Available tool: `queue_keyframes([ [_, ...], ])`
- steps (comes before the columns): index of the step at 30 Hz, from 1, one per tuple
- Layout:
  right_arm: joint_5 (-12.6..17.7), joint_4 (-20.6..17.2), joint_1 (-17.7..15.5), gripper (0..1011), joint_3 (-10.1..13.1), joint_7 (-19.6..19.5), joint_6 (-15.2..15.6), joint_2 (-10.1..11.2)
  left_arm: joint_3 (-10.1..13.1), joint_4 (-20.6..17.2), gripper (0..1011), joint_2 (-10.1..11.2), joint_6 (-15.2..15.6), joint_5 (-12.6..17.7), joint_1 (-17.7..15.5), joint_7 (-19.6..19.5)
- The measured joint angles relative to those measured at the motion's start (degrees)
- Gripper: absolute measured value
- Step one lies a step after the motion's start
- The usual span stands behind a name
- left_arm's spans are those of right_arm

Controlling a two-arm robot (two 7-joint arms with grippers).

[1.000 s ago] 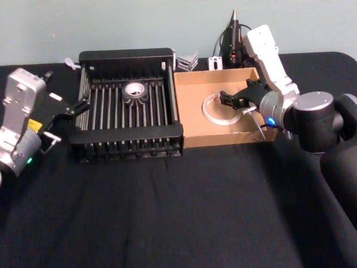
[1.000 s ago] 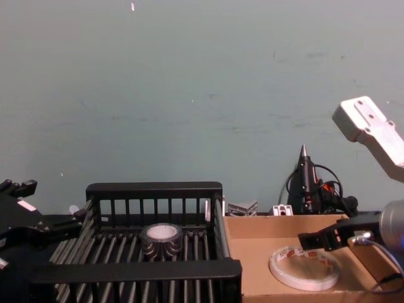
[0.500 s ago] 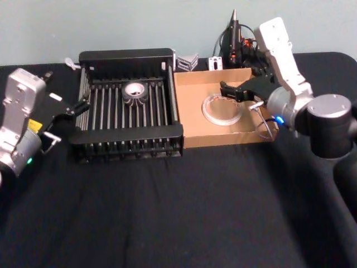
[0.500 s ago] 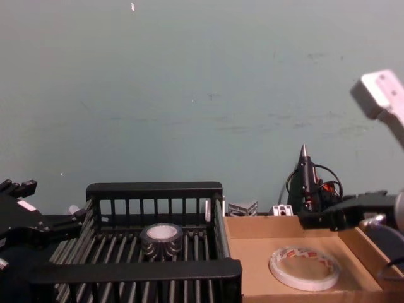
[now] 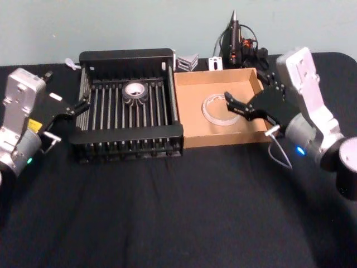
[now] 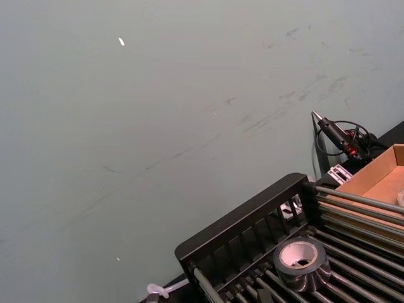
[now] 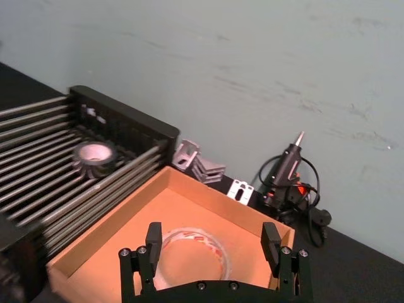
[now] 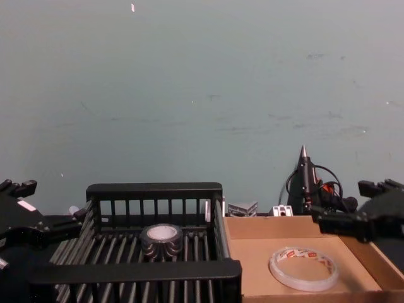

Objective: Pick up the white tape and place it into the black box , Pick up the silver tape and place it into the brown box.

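Right gripper (image 5: 233, 104) has backed off the silver tape (image 5: 220, 108), fingers spread and empty, tape flat in brown box (image 5: 189, 121); white tape (image 5: 135, 90) in black box (image 5: 125, 57), task looks complete.

A black cloth (image 5: 167, 212) is covering the surface. At twelve to one o'clock, by the far edge, a black glue gun (image 5: 235, 33) is standing nozzle up, its cable (image 5: 252, 51) coiling beside it. Just to its nine o'clock, a small white bracket (image 5: 215, 62) and grey metal brackets (image 5: 187, 60) are lying. A pale teal wall (image 8: 202, 88) is rising behind everything.
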Motion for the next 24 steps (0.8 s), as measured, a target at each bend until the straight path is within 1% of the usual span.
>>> queue_keyframes([
  [1, 0.1, -0.6, -1.2, 1000, 0.0, 0.4, -1.8, 0.6, 0.0, 0.0, 1001, 0.0, 0.0, 0.0, 0.0, 0.0],
  [4, 0.8, -1.3, -3.3, 1000, 0.3, 0.9, -4.6, 1.4, 0.0, 0.0, 1001, 0.0, 0.0, 0.0, 0.0, 0.0],
  [8, 1.8, -1.7, -5.1, 1000, 0.5, 1.1, -6.3, 1.7, 0.0, 0.0, 1001, 0.0, 0.0, 0.0, 0.0, 0.0],
  [10, 2.1, -1.7, -5.6, 1000, 0.6, 1.1, -6.6, 1.7, 0.0, 0.0, 1001, 0.0, 0.0, 0.0, 0.0, 0.0],
  [24, 1.9, -1.7, -5.1, 1000, 0.6, 1.0, -6.4, 1.7, 0.0, 0.0, 1001, 0.0, 0.0, 0.0, 0.0, 0.0],
])
